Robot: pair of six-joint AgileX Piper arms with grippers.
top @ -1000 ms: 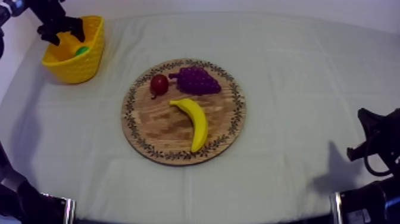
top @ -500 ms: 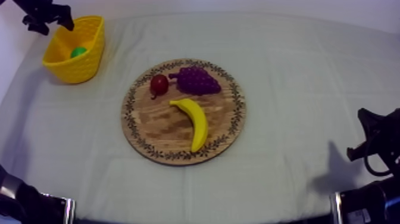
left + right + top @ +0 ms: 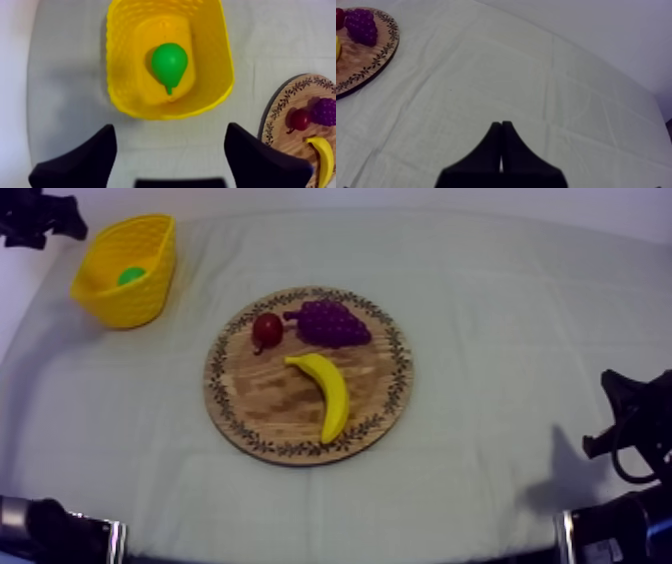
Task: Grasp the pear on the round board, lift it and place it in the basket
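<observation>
Above the counter (image 3: 480,298), top view: a round wooden board (image 3: 262,398) lies on the cloth. It carries a small red fruit (image 3: 267,330), a bunch of grapes (image 3: 328,322) just beside that, and a banana (image 3: 328,393) nearer the board's front edge. Well to the left of the board and farther back stands the yellow basket (image 3: 135,303), with the green pear (image 3: 130,276) inside it. The left gripper (image 3: 45,216) hangs beyond the basket, on the side away from the board and apart from the basket's rim. The right gripper (image 3: 628,423) sits low, well to the right of the board.

Left wrist view: the left gripper (image 3: 170,129) looks down on the basket, its two fingers wide apart with nothing between them. The pear lies on the basket floor, stem end toward the gripper. Part of the board lies beside the basket, apart from it, bearing the red fruit, grapes and banana.

Right wrist view: the right gripper (image 3: 501,145) has its fingers pressed together as a narrow wedge over bare cloth, well apart from the board, where the grapes rest near the rim.
</observation>
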